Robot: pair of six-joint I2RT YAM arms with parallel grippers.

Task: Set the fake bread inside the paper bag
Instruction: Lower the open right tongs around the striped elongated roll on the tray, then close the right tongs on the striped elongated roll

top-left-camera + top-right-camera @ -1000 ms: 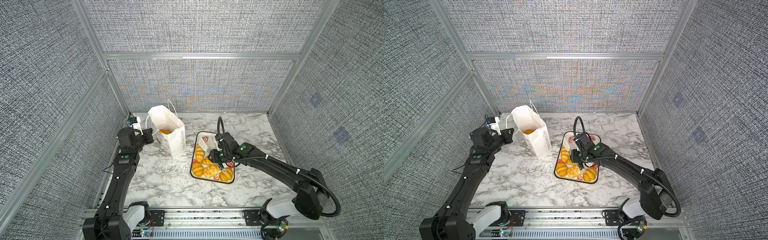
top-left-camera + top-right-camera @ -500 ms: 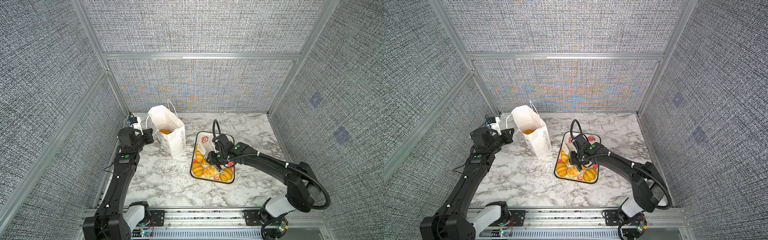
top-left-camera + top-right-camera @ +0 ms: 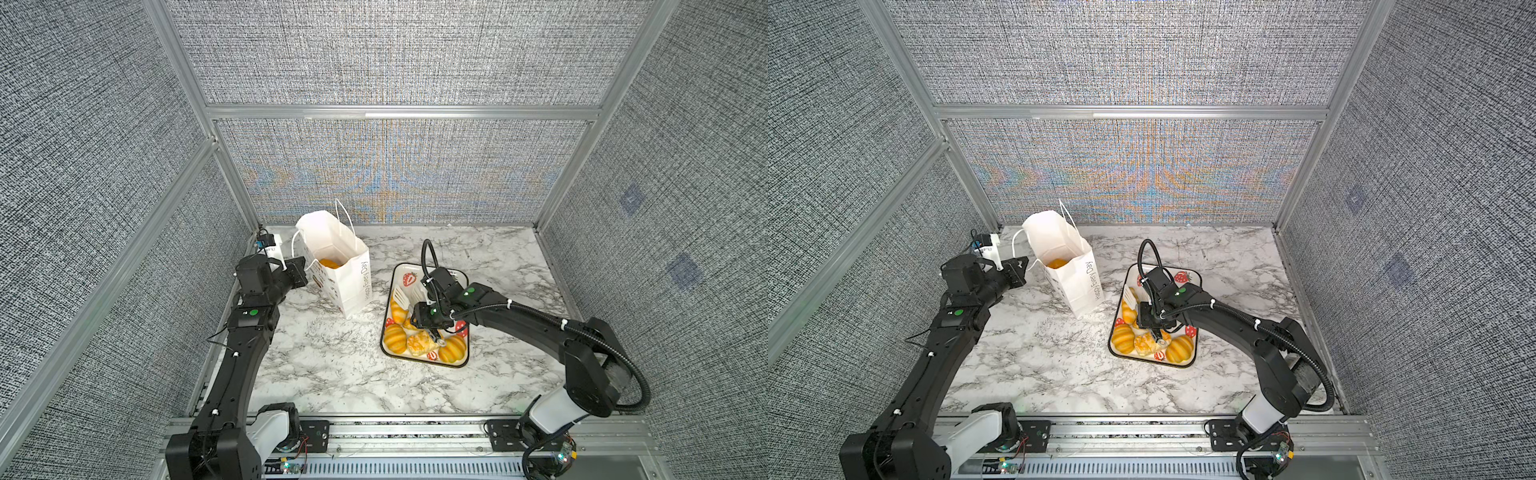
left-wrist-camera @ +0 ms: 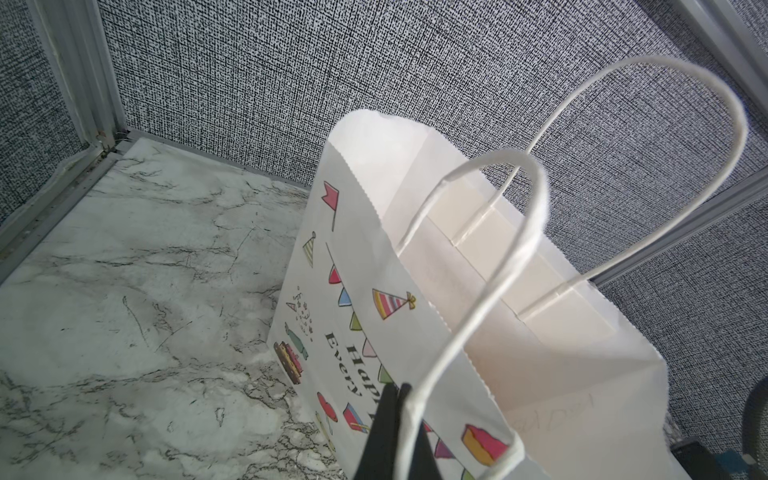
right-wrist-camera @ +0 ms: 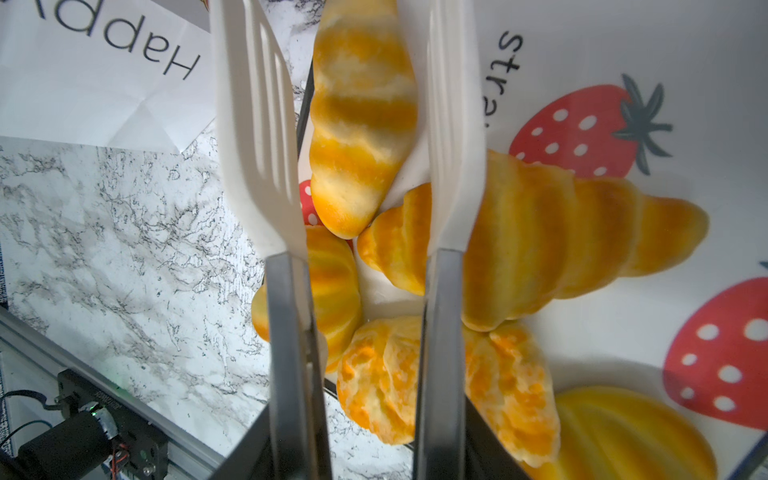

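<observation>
The white paper bag (image 3: 349, 282) (image 3: 1077, 286) stands open at the back left with one orange fake bread (image 3: 328, 263) inside. My left gripper (image 3: 306, 270) (image 4: 401, 399) is shut on the bag's near cord handle (image 4: 536, 216) at its rim. My right gripper (image 3: 433, 332) (image 5: 365, 453) holds the grey arms of the white tongs (image 3: 401, 296) (image 5: 257, 145). The tongs' blades stand apart on either side of a long ridged roll (image 5: 361, 116). A croissant (image 5: 540, 241), a flaky bun (image 5: 386, 374) and ridged rolls (image 3: 395, 337) lie around it.
The breads lie on a white strawberry-printed tray (image 3: 419, 360) (image 5: 623, 50) on the marble table (image 3: 332, 374), right of the bag. Grey mesh walls (image 3: 386, 166) close the back and both sides. A metal rail (image 3: 395, 428) runs along the front edge.
The right gripper with the tongs has come slightly lower over the tray. The left arm and the bag have not moved.
</observation>
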